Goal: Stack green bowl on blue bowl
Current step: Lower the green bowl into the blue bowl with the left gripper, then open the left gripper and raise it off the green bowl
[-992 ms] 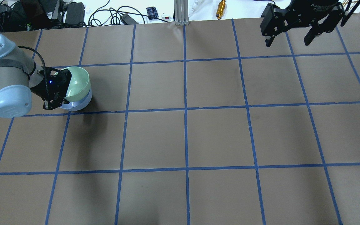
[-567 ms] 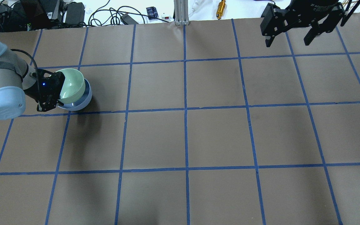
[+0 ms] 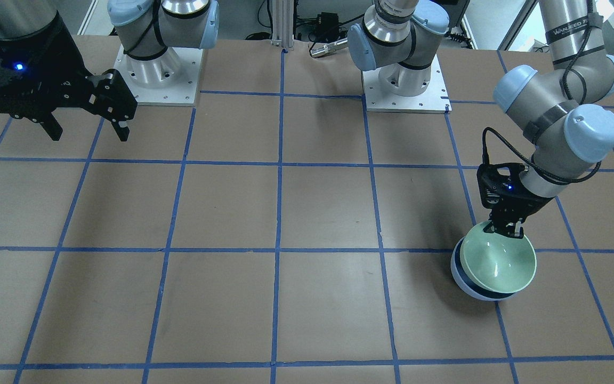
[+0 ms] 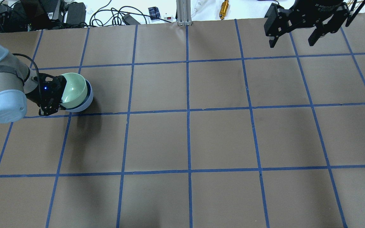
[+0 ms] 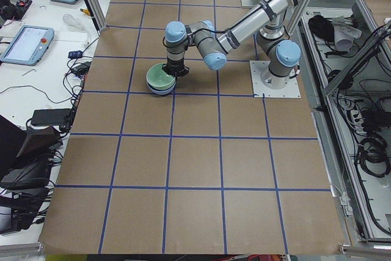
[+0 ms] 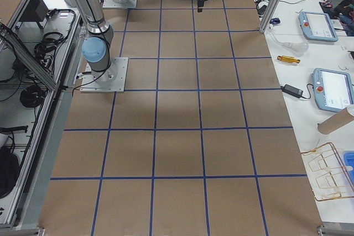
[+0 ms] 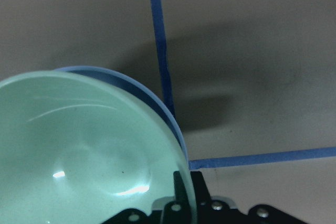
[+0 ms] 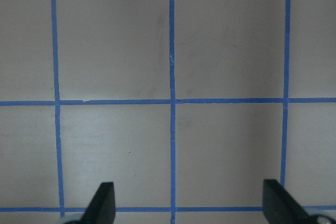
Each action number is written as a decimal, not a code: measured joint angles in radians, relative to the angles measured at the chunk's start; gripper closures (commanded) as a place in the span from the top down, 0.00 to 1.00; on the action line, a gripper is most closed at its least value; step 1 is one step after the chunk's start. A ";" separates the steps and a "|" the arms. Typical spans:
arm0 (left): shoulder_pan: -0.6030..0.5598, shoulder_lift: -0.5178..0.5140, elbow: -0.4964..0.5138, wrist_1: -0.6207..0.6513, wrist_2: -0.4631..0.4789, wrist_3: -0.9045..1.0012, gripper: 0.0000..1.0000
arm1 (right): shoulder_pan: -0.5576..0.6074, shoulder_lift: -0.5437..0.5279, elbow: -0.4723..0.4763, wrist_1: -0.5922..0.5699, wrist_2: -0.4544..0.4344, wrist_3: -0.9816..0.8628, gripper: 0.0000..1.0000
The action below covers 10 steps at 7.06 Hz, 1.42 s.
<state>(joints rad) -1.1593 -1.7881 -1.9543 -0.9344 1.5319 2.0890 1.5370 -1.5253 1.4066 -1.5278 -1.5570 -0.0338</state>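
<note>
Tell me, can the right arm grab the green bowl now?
Probably not: the right tool hangs open far away, and the left tool grips the rim of the green bowl.

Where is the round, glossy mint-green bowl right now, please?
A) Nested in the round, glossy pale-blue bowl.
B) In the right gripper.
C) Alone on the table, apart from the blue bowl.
A: the round, glossy mint-green bowl sits inside the round, glossy pale-blue bowl, whose wall shows beneath it, with the left gripper pinching its rim.
</note>
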 measured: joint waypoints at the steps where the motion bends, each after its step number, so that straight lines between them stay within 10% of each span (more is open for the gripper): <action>1: 0.000 -0.004 0.000 0.000 0.000 -0.001 0.73 | 0.000 0.000 0.000 0.000 0.000 0.000 1.00; 2: 0.000 -0.007 0.000 -0.001 0.000 -0.009 1.00 | 0.000 0.000 -0.001 0.000 0.000 0.000 1.00; 7: -0.011 0.038 0.029 -0.021 0.011 -0.071 1.00 | 0.000 0.000 0.000 0.000 0.000 0.000 1.00; 10: -0.015 0.159 0.151 -0.290 0.011 -0.230 1.00 | 0.000 0.000 0.000 0.000 0.000 0.000 1.00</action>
<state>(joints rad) -1.1740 -1.6288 -1.8037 -1.2243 1.5432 1.8588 1.5370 -1.5255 1.4066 -1.5278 -1.5570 -0.0337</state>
